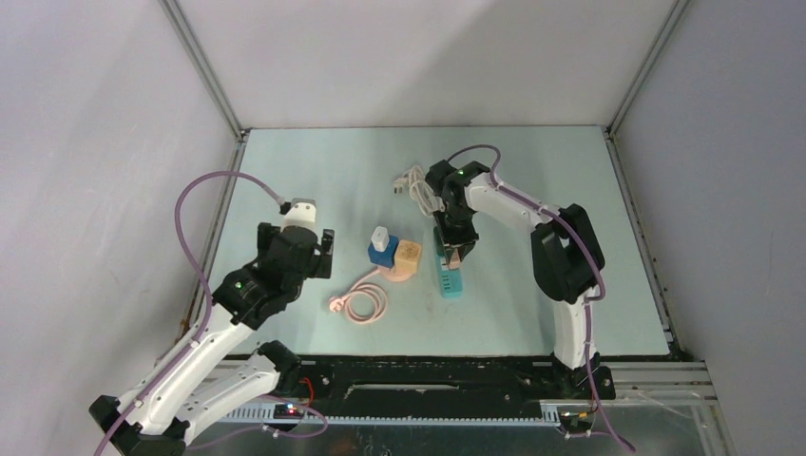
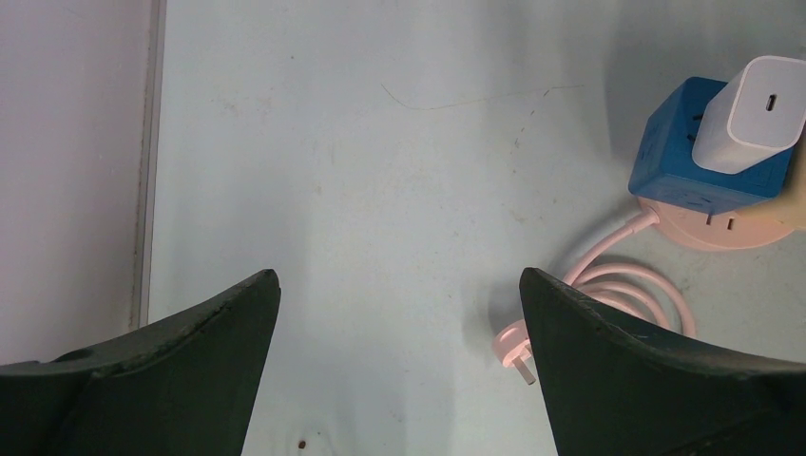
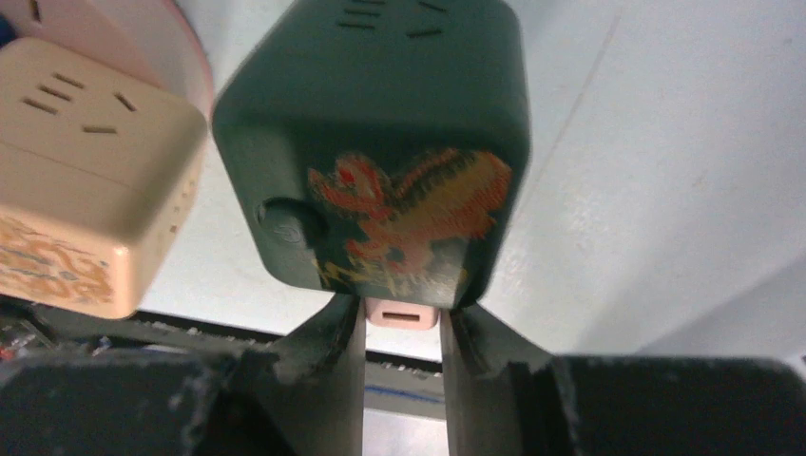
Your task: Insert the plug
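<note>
A small pink plug with a slot in its end sits between my right gripper's fingers, which are shut on it. Its far end lies against the side of a dark teal socket cube with an orange dragon print; its prongs are hidden. From above, the right gripper is at the top of the teal socket block. My left gripper hovers to the left, open and empty over bare table.
A blue socket cube carrying a white charger and a beige cube stand on a pink base. Its coiled pink cable ends in a pink plug by my left gripper's right finger. A white cable lies behind.
</note>
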`<state>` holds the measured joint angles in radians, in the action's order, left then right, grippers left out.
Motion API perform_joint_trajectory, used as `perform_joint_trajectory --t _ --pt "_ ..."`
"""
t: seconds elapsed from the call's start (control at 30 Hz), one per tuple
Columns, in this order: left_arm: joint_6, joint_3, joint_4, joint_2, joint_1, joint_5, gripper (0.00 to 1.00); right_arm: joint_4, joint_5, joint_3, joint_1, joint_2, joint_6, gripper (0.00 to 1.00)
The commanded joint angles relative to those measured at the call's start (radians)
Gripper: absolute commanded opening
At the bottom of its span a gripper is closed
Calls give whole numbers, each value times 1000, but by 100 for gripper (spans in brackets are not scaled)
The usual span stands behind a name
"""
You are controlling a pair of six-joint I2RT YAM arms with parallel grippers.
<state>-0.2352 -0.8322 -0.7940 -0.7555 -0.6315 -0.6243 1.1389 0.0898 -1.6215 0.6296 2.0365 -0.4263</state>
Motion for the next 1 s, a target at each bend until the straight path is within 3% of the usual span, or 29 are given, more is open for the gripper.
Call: perform_joint_trajectory --t 0.0,0.4,0.47,0.53,0.6,0.73,0.87,0.97 --pt "8 12 27 17 4 -2 100 -228 -11 97 22 227 14 0" --pt "9 12 28 16 4 0 100 -239 -24 99 25 246 30 0" --pt "8 12 28 16 5 0 100 -229 -41 104 33 192 38 14" --pt "8 12 29 16 4 0 100 -214 -67 112 48 122 48 40" --pt "10 12 30 15 4 1 100 -202 -103 129 65 37 52 59" --pt "10 13 30 12 4 2 100 -170 -154 179 97 -126 78 85" --pt "13 12 32 7 5 12 100 -158 -210 253 116 -294 80 99" --pt "14 14 37 5 6 29 100 -184 -211 319 108 -427 85 100"
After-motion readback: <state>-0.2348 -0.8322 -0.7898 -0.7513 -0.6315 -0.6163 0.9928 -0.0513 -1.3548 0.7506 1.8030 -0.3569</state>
